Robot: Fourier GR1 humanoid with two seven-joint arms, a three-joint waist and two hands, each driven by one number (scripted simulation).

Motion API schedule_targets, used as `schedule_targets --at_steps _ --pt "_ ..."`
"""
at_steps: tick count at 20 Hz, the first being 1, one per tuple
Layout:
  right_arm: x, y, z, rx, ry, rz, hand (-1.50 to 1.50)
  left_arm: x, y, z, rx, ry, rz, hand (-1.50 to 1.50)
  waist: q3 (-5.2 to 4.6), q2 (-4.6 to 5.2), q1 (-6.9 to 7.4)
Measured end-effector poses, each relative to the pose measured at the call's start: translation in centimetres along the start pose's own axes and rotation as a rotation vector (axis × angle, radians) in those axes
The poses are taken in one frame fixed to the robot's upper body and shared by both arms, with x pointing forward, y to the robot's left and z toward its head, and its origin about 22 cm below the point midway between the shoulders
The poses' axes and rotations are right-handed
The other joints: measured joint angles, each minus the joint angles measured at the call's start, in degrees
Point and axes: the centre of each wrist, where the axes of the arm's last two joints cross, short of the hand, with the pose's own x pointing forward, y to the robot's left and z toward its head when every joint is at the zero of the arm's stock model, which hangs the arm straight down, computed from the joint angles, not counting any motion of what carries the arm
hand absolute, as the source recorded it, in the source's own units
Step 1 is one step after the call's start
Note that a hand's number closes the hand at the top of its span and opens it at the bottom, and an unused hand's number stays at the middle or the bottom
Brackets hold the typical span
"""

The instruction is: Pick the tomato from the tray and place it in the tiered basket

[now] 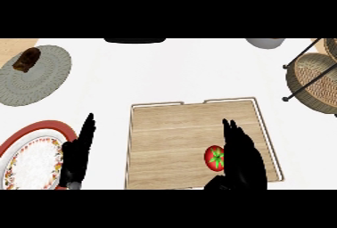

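The tomato [214,158] lies on the wooden tray [171,133], touching the right hand [242,156], whose fingers stretch straight alongside it. The left hand [79,149] rests open beside a red-rimmed plate [26,138]. The tiered basket [314,78] stands well apart on the desk [184,71]

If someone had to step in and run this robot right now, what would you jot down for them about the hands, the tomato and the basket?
Right hand: open, fingers straight, right beside the tomato, partly covering its right side; not curled round it.
Left hand: open and idle at the lower left, between the red-rimmed plate and the tray.
The tomato lies on the wooden tray, in its lower right part.
Tiered basket: at the right edge of the view, up and to the right of the tray.
Done: right hand brought to the tomato.
Left: grasp it, lift it, carry it to the basket, set it inside.
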Motion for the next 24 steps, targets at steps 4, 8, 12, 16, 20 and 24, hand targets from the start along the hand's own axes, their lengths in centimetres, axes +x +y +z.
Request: schedule_targets --at_steps 4,8,12,16,20,24 --pt "0.5 0.1 -0.5 0.022 0.016 0.006 -1.5 -0.2 0.1 0.1 0.002 0.001 0.002 0.0 0.03 -0.04 -0.11" --pt "0.9 0.5 -0.9 0.044 0.032 0.014 -1.5 -0.3 0.1 0.1 0.006 -0.002 0.003 0.0 0.05 -0.06 -0.17" --pt "0.8 0.9 -1.7 0.078 0.062 0.014 -1.5 -0.3 -0.3 0.1 0.005 0.001 0.009 0.0 0.09 -0.06 -0.26" --pt "0.8 1.3 -1.9 0.103 0.087 0.006 -1.5 -0.6 0.0 0.4 0.007 -0.012 0.006 0.0 0.12 -0.09 -0.27" --pt "0.0 1.9 -2.6 0.131 0.112 0.016 -1.5 -0.5 0.1 0.5 0.006 -0.008 0.012 0.0 0.11 -0.08 -0.28" --pt "0.2 2.7 -3.4 0.146 0.122 0.034 1.5 -0.2 0.3 0.2 -0.002 -0.001 0.009 0.0 0.11 -0.03 -0.13"
